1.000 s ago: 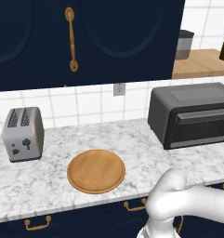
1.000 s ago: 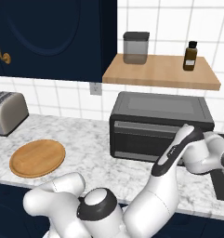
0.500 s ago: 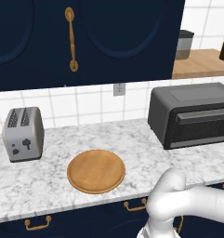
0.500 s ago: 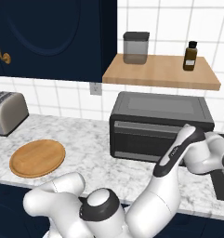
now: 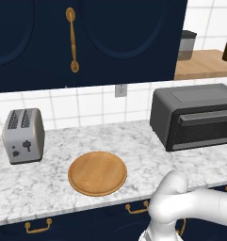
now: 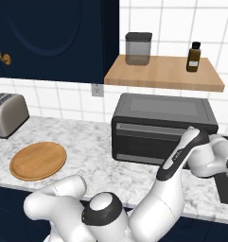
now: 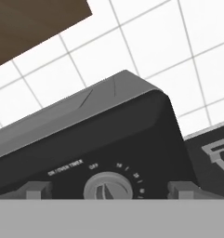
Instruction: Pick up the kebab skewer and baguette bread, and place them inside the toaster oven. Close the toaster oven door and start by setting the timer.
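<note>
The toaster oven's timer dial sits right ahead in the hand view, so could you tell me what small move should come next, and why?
Probably ease the hand straight forward until the two fingers straddle the timer dial, then close on it. The toaster oven door already looks shut, the dial sits centred between the open fingers, and nothing is gripped yet.
</note>
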Controlling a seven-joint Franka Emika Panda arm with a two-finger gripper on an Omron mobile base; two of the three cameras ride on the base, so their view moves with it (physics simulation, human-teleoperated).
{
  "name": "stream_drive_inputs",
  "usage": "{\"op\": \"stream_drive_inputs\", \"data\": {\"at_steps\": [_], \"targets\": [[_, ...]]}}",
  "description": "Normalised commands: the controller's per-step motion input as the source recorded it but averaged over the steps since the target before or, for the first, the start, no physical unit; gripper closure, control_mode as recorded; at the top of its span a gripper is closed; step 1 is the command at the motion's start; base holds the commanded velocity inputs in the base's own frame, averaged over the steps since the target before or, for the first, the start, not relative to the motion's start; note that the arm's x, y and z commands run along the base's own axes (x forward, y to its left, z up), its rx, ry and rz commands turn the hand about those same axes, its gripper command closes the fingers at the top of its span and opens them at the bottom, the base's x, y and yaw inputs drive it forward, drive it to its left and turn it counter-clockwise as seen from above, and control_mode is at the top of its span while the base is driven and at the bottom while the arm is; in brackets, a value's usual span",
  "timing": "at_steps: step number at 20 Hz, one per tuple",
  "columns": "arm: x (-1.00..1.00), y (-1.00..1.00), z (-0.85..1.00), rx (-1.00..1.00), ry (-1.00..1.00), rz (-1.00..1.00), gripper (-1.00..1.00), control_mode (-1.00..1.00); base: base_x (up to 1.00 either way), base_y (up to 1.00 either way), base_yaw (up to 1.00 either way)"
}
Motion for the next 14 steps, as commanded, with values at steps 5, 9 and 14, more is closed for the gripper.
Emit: {"op": "stream_drive_inputs", "data": {"at_steps": [5, 9, 14], "targets": [[0.1, 0.0, -0.05, 0.0, 0.0, 0.0, -1.0, -1.0, 0.0, 0.0, 0.0], [0.0, 0.0, 0.0, 0.0, 0.0, 0.0, 1.0, -1.0, 0.0, 0.0, 0.0], [0.0, 0.0, 0.0, 0.0, 0.0, 0.0, 1.0, -1.0, 0.0, 0.0, 0.0]]}}
